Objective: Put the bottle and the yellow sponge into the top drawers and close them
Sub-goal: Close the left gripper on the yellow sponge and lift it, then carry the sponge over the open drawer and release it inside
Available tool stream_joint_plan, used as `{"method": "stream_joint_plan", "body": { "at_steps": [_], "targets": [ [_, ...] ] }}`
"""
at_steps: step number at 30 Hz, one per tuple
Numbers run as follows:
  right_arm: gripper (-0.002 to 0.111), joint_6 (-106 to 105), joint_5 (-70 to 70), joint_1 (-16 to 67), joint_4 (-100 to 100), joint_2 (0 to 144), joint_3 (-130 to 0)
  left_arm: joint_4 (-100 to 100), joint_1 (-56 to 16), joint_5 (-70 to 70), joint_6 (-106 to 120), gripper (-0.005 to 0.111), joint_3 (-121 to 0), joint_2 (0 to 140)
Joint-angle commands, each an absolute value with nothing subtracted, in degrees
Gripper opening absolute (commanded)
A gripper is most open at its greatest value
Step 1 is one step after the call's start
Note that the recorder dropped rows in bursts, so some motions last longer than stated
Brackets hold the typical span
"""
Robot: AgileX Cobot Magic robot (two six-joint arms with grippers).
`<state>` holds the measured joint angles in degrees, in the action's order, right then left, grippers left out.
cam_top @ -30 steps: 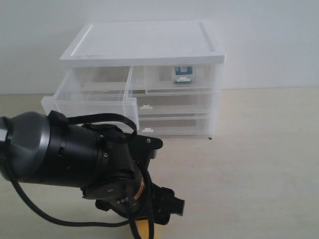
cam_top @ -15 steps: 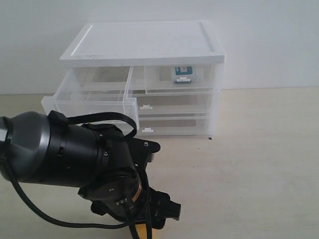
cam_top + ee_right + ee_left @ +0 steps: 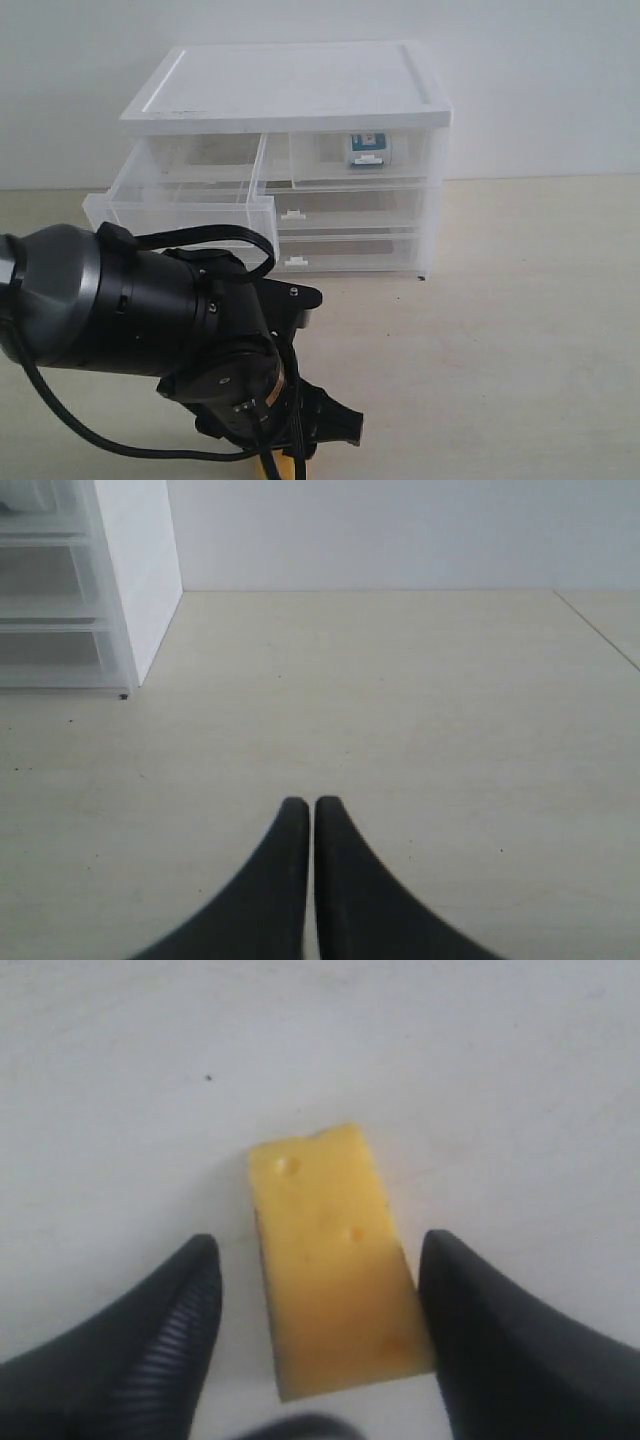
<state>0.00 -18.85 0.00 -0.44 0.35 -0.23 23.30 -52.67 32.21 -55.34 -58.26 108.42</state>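
Left pincer (image 3: 320,1245) hangs open over the yellow sponge (image 3: 330,1270) on the worktop (image 3: 500,1080), one jaw along each long side. A good grasp means dropping squarely and squeezing gently, as foam likely gives. Right pincer (image 3: 303,805) is closed and empty. The bottle (image 3: 367,150) sits in the right top drawer (image 3: 330,165); the left top drawer (image 3: 180,212) stands open.

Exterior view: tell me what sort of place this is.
Probably a robot test bench in a lab, not a home: a pale tabletop against a plain white wall, a small clear-drawer cabinet set on it, and a black robot arm reaching down in the foreground.
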Motion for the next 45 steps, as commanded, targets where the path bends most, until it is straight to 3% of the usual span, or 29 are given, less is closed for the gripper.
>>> {"method": "stream_joint_plan", "body": {
  "at_steps": [1,7,9,20,31,45],
  "targets": [
    [0.000,0.0,-18.5,0.0,-0.6,0.0,0.0,22.9,-53.1,33.1,-54.4,0.037,-58.4,108.5],
    [0.000,0.0,-18.5,0.0,-0.6,0.0,0.0,22.9,-53.1,33.1,-51.7,0.009,-58.4,108.5],
    [0.000,0.0,-18.5,0.0,-0.6,0.0,0.0,22.9,-53.1,33.1,-50.4,0.004,-58.4,108.5],
    [0.000,0.0,-18.5,0.0,-0.6,0.0,0.0,16.9,-53.1,39.3,-35.1,0.004,-62.2,104.3],
    [0.000,0.0,-18.5,0.0,-0.6,0.0,0.0,0.5,-52.9,44.0,-3.1,0.004,-69.4,96.4],
    [0.000,0.0,-18.3,0.0,-0.6,0.0,0.0,-11.5,-43.1,64.7,30.6,0.004,-86.2,94.2]
  ]
}}
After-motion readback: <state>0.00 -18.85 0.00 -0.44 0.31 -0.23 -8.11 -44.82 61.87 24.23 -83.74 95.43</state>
